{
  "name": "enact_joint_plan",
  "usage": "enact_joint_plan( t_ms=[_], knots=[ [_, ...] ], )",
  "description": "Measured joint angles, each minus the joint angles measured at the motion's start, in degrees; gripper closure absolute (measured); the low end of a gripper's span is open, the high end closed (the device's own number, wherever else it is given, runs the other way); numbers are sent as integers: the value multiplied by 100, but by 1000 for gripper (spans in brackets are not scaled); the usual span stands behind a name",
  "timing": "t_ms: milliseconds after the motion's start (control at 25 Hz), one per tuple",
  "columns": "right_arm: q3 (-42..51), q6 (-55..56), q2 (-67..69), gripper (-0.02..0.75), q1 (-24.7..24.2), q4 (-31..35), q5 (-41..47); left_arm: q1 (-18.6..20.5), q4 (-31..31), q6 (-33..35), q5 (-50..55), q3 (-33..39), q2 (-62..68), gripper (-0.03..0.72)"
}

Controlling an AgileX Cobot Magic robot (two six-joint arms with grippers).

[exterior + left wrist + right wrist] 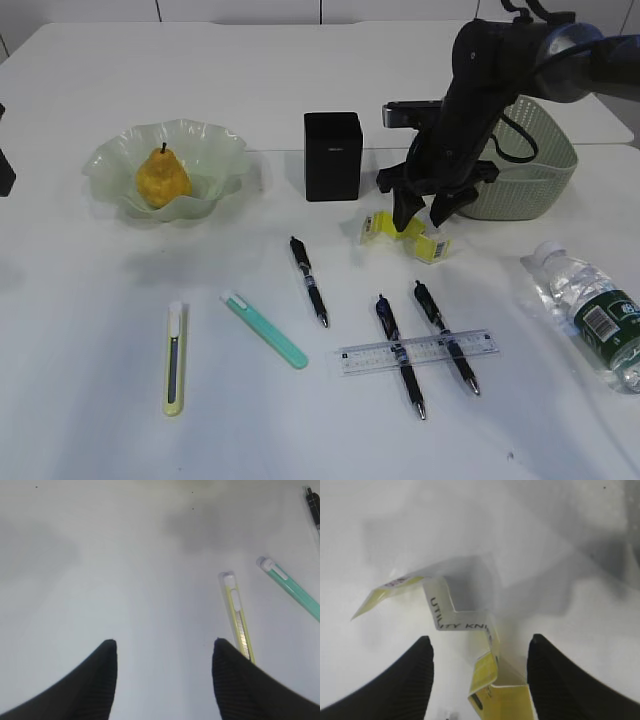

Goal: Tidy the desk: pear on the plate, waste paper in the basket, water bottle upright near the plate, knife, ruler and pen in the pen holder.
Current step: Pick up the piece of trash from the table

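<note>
My right gripper stands open over the waste paper, a folded yellow and white wrapper. In the right wrist view the waste paper lies between the parted fingers of the right gripper. The pear sits on the green plate. A water bottle lies on its side at the right. My left gripper hangs open over bare table, the yellow knife just right of it. The clear ruler rests across two pens.
The black pen holder stands left of the right arm, and the grey basket is behind it. A third pen, a teal knife and the yellow knife lie along the front of the white table.
</note>
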Motion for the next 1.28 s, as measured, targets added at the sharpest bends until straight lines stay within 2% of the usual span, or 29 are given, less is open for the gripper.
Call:
enact_joint_plan(
  t_ms=[200,600,1280],
  knots=[
    [0,0,4,339,0,0,-21,0,0,0,0,0,0,267],
    [0,-12,112,357,0,13,-33,0,0,0,0,0,0,267],
    [0,9,204,668,0,93,-43,0,0,0,0,0,0,268]
  ],
)
